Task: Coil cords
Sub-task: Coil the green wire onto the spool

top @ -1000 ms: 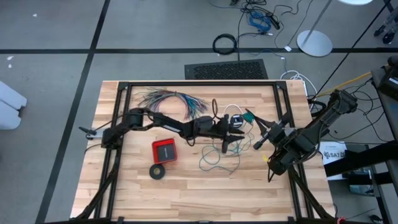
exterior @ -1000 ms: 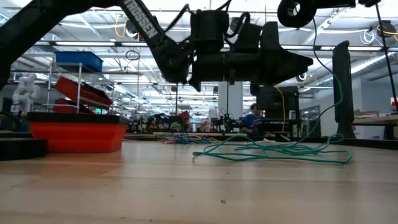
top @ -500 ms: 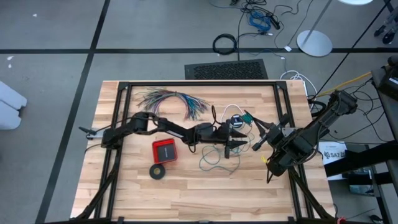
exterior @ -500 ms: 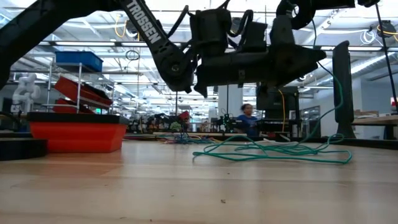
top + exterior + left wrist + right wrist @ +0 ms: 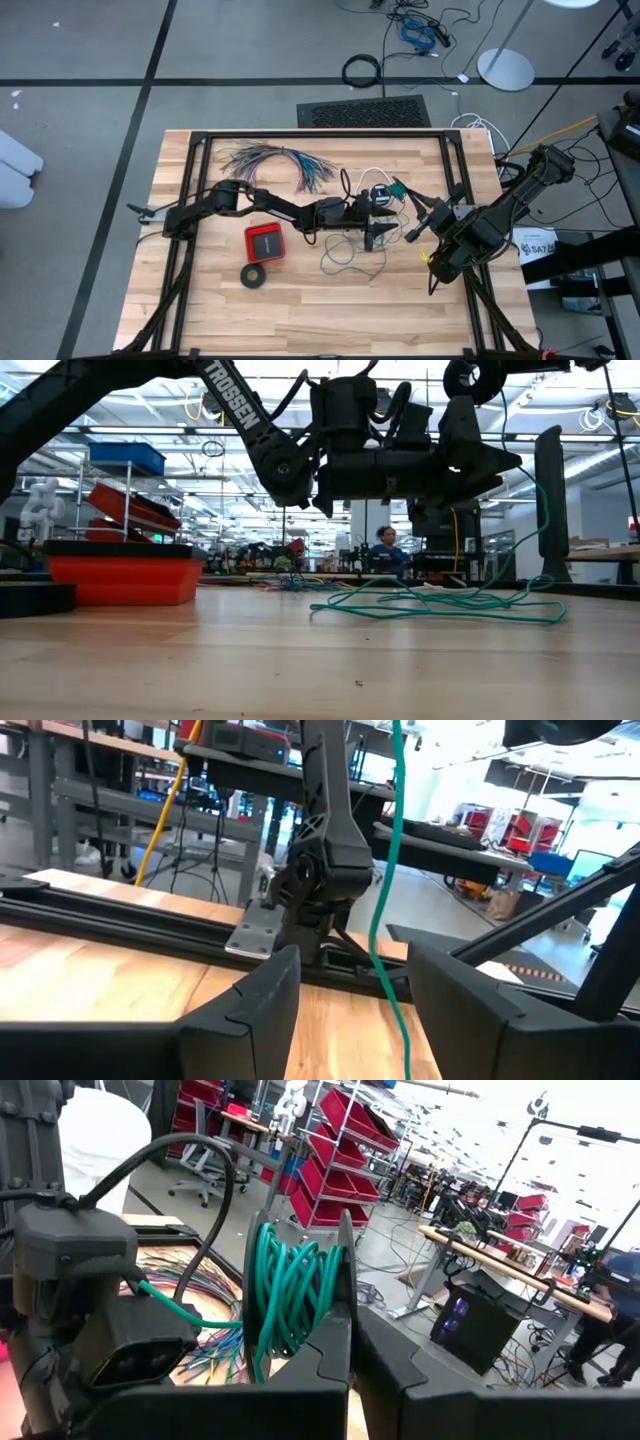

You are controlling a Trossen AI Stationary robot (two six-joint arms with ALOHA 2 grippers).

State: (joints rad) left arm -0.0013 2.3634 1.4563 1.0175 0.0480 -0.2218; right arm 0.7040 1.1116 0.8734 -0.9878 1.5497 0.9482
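**Wooden bench, teal wire strung between two arms**

Pale wooden bench filled the high view's centre. Left gripper hung mid-frame, fingers spread, thin teal-green wire running between them untouched. Right gripper, centre-right, was clamped on a coil of that wire; loose loops lay below centre.

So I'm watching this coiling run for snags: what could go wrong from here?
The right gripper is shut on a coil of teal wire, but much still lies in a loose tangle; pulling could knot it. A strand hangs between the left gripper's open fingers and may slip out. The tangle lies near the white cord, which could get dragged.
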